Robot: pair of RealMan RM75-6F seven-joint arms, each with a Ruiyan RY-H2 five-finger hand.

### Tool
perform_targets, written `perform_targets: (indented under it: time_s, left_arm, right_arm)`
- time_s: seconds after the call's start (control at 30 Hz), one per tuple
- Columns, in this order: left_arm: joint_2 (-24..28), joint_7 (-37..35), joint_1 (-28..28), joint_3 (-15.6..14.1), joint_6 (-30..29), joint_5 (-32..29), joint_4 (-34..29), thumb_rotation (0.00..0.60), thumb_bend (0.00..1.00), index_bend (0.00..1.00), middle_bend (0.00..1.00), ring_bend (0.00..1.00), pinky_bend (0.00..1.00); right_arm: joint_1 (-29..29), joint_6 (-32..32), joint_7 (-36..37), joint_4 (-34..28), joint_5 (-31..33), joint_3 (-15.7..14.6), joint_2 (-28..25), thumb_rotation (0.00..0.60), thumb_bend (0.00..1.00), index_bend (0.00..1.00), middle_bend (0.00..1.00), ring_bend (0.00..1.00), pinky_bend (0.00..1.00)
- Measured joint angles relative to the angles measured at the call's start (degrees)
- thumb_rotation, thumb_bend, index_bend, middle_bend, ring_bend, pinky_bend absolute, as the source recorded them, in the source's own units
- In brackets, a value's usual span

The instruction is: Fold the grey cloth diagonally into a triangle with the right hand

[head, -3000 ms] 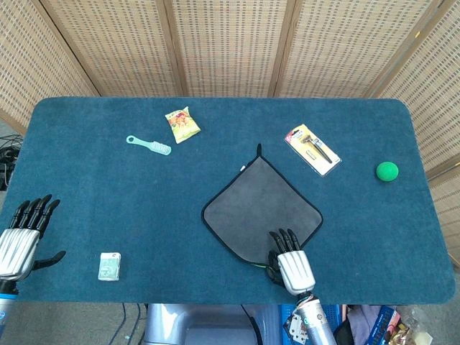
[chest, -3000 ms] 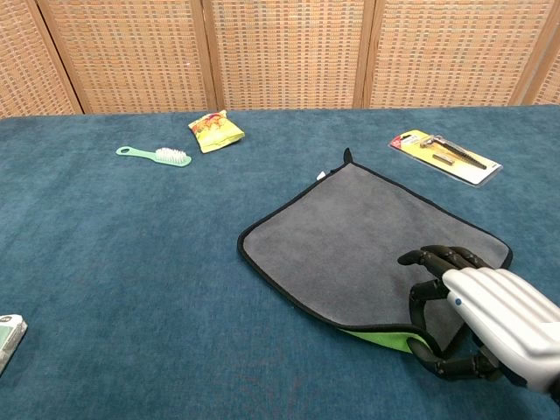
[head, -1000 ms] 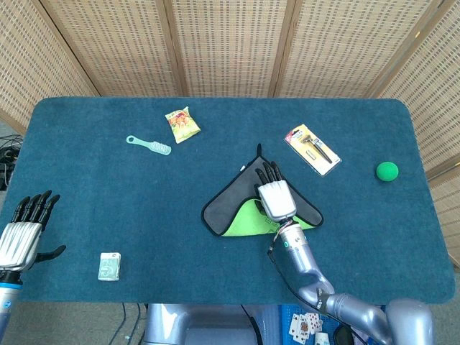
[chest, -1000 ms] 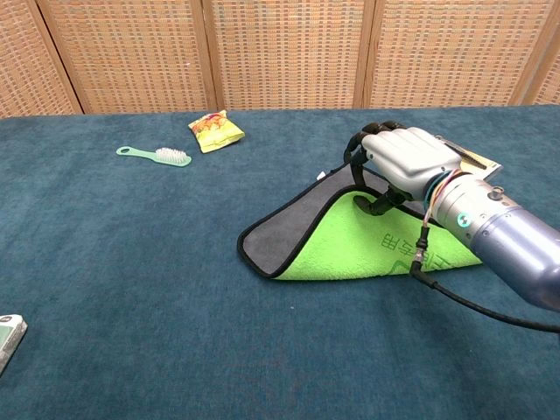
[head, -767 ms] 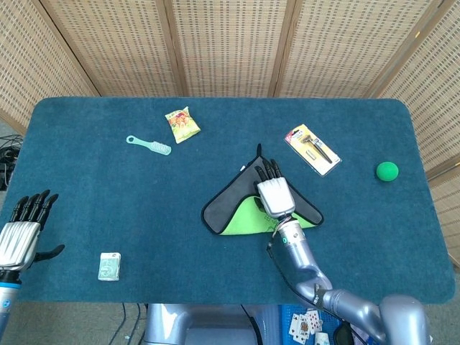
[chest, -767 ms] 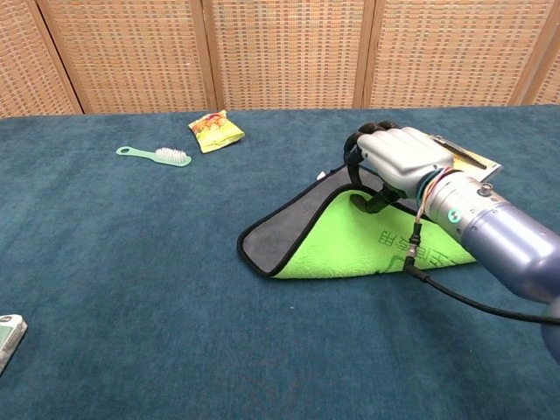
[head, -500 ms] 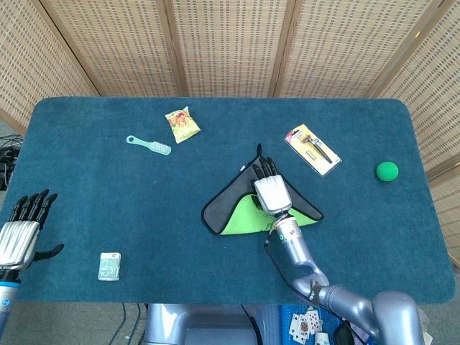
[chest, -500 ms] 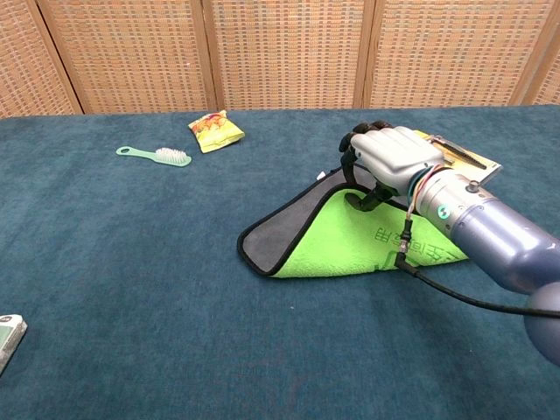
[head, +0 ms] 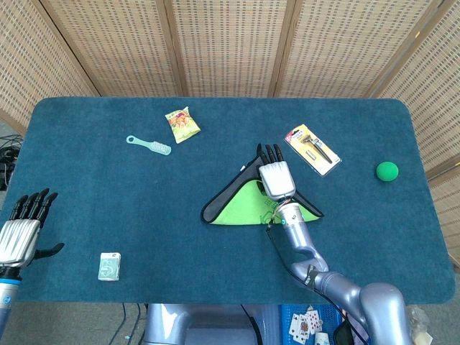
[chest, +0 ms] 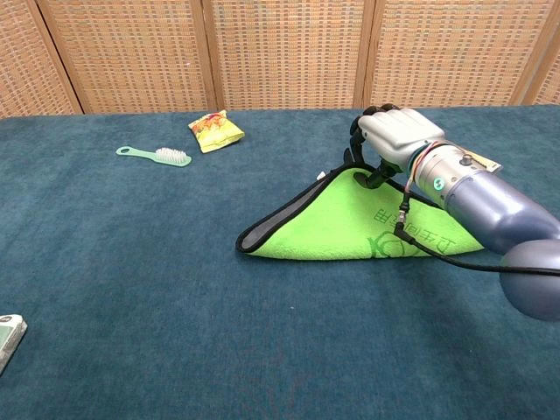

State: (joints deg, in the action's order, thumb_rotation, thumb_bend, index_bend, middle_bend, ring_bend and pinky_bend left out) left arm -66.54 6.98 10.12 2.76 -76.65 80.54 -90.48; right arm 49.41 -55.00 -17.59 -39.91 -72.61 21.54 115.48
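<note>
The cloth (head: 246, 209) lies near the table's middle, folded into a triangle. Its green underside (chest: 350, 223) faces up and a grey, black-edged strip shows along the left edge. My right hand (head: 275, 176) is at the triangle's far tip and pinches the folded-over corner there. In the chest view the right hand (chest: 398, 140) has fingers at that tip's far edge with the thumb on top of the green flap, and the forearm stretches across the cloth's right side. My left hand (head: 20, 233) hovers off the table's near left edge, fingers spread, holding nothing.
A yellow snack packet (head: 182, 124) and a mint brush (head: 149, 144) lie at the back left. A packaged razor (head: 312, 149) sits just right of my right hand. A green ball (head: 387, 171) is at the far right. A small box (head: 109, 266) lies near left.
My right hand has carried the cloth's near corner up and over to the far corner. The green flap now covers nearly all the grey. The left hand has stayed put.
</note>
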Motion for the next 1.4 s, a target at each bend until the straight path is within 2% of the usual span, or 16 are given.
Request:
perform_targets:
  time_s: [1.0,1.4]
  left_arm:
    - [0.3,-0.3,0.5,0.1,0.9,-1.2,0.0,0.6,0.17,0.0,0.0,0.0,0.0]
    - [0.3,-0.1,0.6,0.0,1.0,-1.1,0.0,0.6,0.17,0.0,0.0,0.0,0.0]
  right_arm:
    - [8.4,6.4,6.4,17.1,2.1,-0.3,4.9,0.6,0.56,0.63,0.21,0.0,0.0]
    - [10.4,8.4,8.6,21.8,2.5,-0.5,6.1,0.6,0.56,0.63,0.21,0.0,0.0]
